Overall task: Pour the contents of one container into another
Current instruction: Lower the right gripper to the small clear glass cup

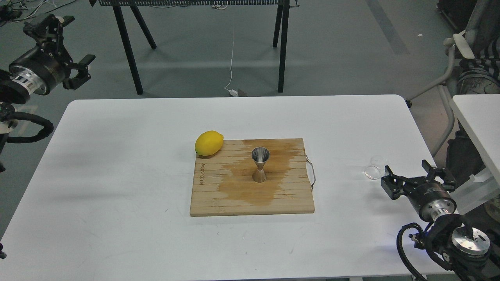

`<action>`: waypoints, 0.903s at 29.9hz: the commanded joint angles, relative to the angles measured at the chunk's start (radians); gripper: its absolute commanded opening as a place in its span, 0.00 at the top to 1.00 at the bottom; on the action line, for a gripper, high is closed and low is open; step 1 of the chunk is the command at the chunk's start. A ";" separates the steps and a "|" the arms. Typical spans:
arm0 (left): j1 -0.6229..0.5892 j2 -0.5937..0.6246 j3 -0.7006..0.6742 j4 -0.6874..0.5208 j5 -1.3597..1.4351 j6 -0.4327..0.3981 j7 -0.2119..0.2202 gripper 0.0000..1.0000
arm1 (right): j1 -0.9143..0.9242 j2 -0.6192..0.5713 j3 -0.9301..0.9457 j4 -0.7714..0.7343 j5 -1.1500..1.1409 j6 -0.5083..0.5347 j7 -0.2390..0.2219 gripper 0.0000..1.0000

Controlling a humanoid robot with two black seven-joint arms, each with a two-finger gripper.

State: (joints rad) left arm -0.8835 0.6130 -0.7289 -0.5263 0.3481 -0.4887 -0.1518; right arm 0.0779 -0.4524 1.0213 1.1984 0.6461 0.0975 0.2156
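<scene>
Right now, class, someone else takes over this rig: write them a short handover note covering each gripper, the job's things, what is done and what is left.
Left gripper: open, empty, raised beyond the table's left edge.
Right gripper: open, empty, low over the table, just right of the glass cup.
Glass cup: on the table, right of the cutting board, not grasped; contents cannot be told.
Jigger: upright mid-board, on a wet-looking stain. Lemon at the board's far-left corner.
Done: nothing certain.
Left: grasp cup, carry it over, pour into jigger.
</scene>
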 commanded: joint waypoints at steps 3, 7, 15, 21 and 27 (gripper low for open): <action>-0.002 0.001 -0.001 0.000 0.000 0.000 0.000 0.00 | 0.043 0.070 -0.001 -0.031 -0.042 -0.025 -0.019 0.01; -0.002 0.011 -0.001 0.000 0.000 0.000 0.000 0.00 | 0.060 0.084 -0.003 -0.072 -0.042 -0.035 -0.028 0.01; -0.002 0.034 -0.001 0.000 -0.006 0.000 0.000 0.00 | 0.100 0.133 -0.013 -0.189 -0.058 -0.019 -0.045 0.02; 0.000 0.042 -0.001 0.000 -0.006 0.000 0.000 0.00 | 0.125 0.184 -0.027 -0.244 -0.109 -0.009 -0.051 0.02; 0.000 0.042 -0.001 0.000 -0.006 0.000 -0.002 0.00 | 0.145 0.201 -0.029 -0.316 -0.111 0.022 -0.062 0.03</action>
State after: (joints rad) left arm -0.8839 0.6551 -0.7302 -0.5261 0.3420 -0.4887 -0.1518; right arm 0.2160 -0.2557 0.9927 0.9082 0.5357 0.1077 0.1595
